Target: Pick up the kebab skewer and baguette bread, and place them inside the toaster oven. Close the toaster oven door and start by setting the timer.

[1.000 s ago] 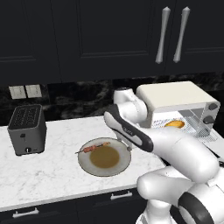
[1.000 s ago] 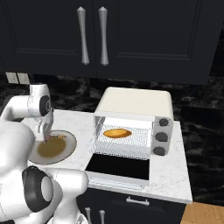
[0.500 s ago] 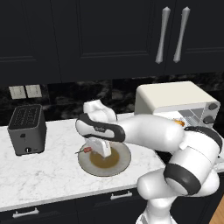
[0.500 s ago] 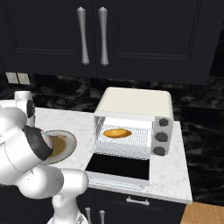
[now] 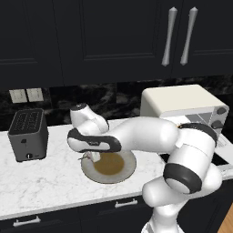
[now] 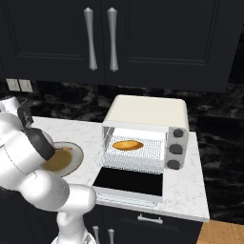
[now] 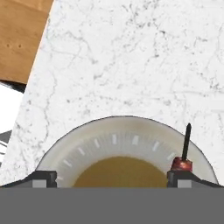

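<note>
White marble worktop under black cabinets carries everything. Over the plate (image 7: 131,135), near the worktop's front edge, the gripper (image 7: 113,175) hangs with its tips spread wide apart, holding nothing; the kebab skewer (image 7: 184,151) lies on the plate's rim, just beside one tip. The baguette bread (image 6: 127,145) already sits on the rack inside the toaster oven (image 6: 145,114), whose door (image 6: 128,182) lies folded down. So fetching the skewer seems in hand: next, centre over the stick and descend. The arm bends low, leftward, from its base.
</note>
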Robot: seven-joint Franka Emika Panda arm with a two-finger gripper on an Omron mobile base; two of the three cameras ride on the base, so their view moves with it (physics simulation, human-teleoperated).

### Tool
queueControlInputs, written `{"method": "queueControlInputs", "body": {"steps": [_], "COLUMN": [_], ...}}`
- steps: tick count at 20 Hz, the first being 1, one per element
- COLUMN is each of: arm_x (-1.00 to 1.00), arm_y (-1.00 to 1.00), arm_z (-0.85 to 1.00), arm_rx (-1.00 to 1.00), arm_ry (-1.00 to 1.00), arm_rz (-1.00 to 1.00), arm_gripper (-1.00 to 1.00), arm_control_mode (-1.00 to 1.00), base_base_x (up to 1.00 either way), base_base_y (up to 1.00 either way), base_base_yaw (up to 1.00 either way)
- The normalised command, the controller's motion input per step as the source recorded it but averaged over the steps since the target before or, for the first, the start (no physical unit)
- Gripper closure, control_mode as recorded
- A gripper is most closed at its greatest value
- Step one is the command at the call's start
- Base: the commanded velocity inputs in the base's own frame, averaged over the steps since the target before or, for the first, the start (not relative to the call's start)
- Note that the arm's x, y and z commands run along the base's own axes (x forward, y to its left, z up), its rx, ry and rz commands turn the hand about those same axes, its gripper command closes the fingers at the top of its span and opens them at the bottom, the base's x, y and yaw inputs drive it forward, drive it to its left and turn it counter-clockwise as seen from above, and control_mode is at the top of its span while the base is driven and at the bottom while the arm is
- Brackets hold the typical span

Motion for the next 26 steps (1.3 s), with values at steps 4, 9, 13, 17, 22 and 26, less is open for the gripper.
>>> {"method": "queueControlInputs", "body": {"steps": [4,9,13,17,22,26], "arm_x": [0.29,0.17,0.0,0.21,0.35,0.38], "arm_y": [-0.2,-0.3,-0.02,0.0,0.01,0.1], "arm_z": [-0.08,-0.02,0.0,0.0,0.0,0.0], "arm_rx": [0.02,0.0,0.0,0.0,0.0,0.0], "arm_ry": [-0.37,-0.34,-0.04,-0.03,0.01,0.19], "arm_rz": [0.0,0.0,-0.08,-0.1,-0.12,-0.09], "arm_gripper": [-1.0,-1.0,-1.0,-1.0,-1.0,-1.0], "arm_control_mode": [-1.0,-1.0,-1.0,-1.0,-1.0,-1.0], "base_base_x": [0.0,0.0,0.0,0.0,0.0,0.0], "base_base_y": [0.0,0.0,0.0,0.0,0.0,0.0], "base_base_yaw": [0.0,0.0,0.0,0.0,0.0,0.0]}}
